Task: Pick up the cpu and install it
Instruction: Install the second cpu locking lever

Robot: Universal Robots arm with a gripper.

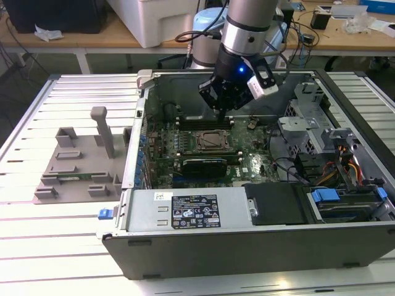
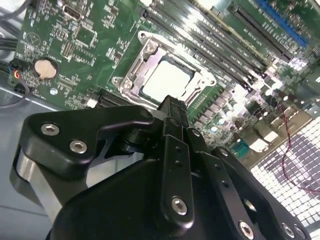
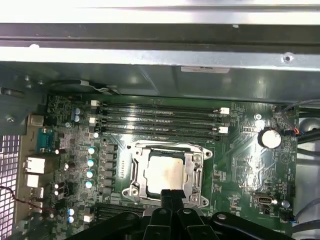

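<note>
inside the open case (image 1: 247, 237), shut empty fingers (image 3: 171, 196) hover above the socketed cpu (image 3: 163, 173).

— What's on the green board (image 2: 95, 45)?
— The cpu (image 2: 167, 80), pale and square, sitting in its metal socket frame (image 2: 131, 75).
— And the gripper (image 2: 172, 107)?
— Black, fingers pressed together, tips just beside the frame's edge, holding nothing.

silvery cpu (image 3: 164, 173), green motherboard (image 3: 240, 160) — black gripper (image 3: 172, 196)
</note>
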